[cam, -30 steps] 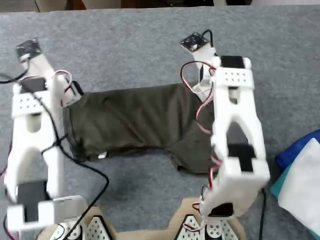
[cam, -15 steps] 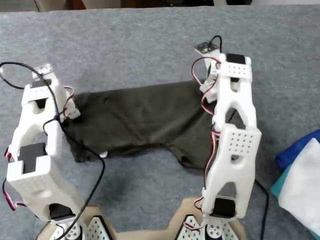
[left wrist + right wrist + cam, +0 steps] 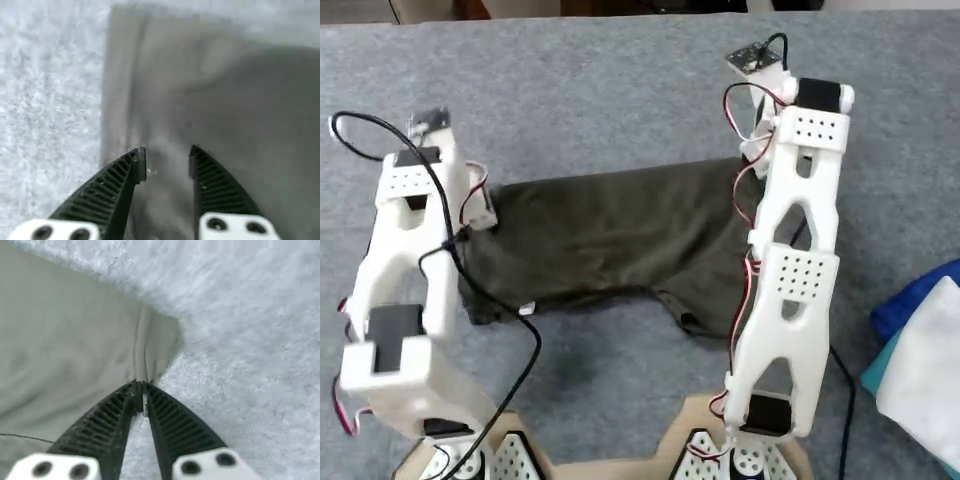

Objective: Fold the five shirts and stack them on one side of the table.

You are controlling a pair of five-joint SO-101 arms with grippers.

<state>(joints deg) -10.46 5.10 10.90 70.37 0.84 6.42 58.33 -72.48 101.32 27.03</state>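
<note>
Two arms flank one dark shirt [image 3: 610, 235], which lies spread across the middle of your high view on the grey table [image 3: 570, 90]. Your left gripper [image 3: 166, 162] sits over the shirt's left end, its jaws parted by a modest gap, with fabric below the tips but not clamped. Your right gripper [image 3: 143, 390] is at the shirt's upper right corner, jaws pressed together on the hem there. At the frame's right edge, well apart from the shirt, lies a pile of blue and white cloths [image 3: 920, 350].
</note>
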